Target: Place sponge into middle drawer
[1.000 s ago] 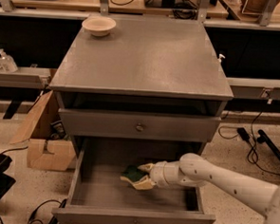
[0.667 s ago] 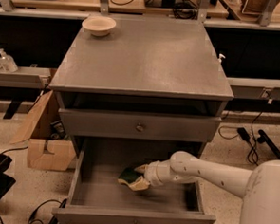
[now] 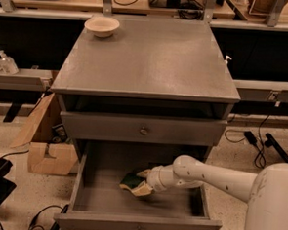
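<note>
From the one camera view I look down on the grey wooden cabinet, its tabletop (image 3: 147, 63) filling the upper middle of the frame. A round beige bowl (image 3: 101, 25) sits near the tabletop's upper left corner. Below the top is the shut grey upper drawer front (image 3: 104, 126) with its small metal knob (image 3: 143, 131). Under that, the wide grey middle drawer (image 3: 104, 202) stands pulled out toward the bottom of the frame.

My white arm reaches in from the lower right. The gripper (image 3: 143, 183) is inside the open box, a little right of its centre. The jaws are opening around the small wavy-edged sponge (image 3: 132, 183), which has a dark green scouring face over pale yellow foam. It is low in the drawer with a shadow under it. I cannot tell whether its lower edge touches the wood.

The sponge's long axis runs roughly across the frame, its right end between the jaws and its left end free. It is tilted, with the green face up and toward the back and the yellow foam showing toward the front.

I judge this to be the release step. To do it well I would open the jaws fully, then lift straight up. I would also keep the wrist clear of the upper drawer front and the right drawer wall, so the sponge is not dragged or flicked out.
</note>
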Controlling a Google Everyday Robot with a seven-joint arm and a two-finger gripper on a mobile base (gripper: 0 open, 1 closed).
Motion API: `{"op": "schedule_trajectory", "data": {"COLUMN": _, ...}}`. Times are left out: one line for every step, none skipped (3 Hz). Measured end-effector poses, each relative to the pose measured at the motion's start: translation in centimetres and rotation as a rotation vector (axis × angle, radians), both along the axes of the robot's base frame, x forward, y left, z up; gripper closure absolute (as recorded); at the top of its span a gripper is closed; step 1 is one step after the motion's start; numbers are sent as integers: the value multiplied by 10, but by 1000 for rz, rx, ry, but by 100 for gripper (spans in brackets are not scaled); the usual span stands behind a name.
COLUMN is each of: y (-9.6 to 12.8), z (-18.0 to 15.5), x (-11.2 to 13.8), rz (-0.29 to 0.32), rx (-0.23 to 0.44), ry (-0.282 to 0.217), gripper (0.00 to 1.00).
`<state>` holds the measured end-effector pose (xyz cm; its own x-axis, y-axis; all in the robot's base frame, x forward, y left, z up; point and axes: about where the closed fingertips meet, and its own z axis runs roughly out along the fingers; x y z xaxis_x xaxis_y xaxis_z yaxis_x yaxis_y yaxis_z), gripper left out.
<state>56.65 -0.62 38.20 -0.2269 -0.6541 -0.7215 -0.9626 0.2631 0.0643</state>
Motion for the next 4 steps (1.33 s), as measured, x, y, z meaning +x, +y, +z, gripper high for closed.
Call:
{"op": "schedule_trajectory", "data": {"y": 2, "z": -1, "x": -1, "rz": 3, "rx": 1, "ry": 2, "gripper": 35}}
{"op": "schedule_trajectory", "data": {"y": 4, "z": -2, "x": -2, "rz": 6, "rx": 2, "ry": 4, "gripper": 12}}
{"op": "schedule_trajectory", "data": {"y": 5, "z": -2, "x": -3, "rz": 8, "rx": 3, "ry": 6, "gripper": 0}}
{"op": "schedule_trajectory", "data": {"y": 5, "z": -2, "x": -3, "rz": 8, "rx": 3, "ry": 6, "gripper": 0}}
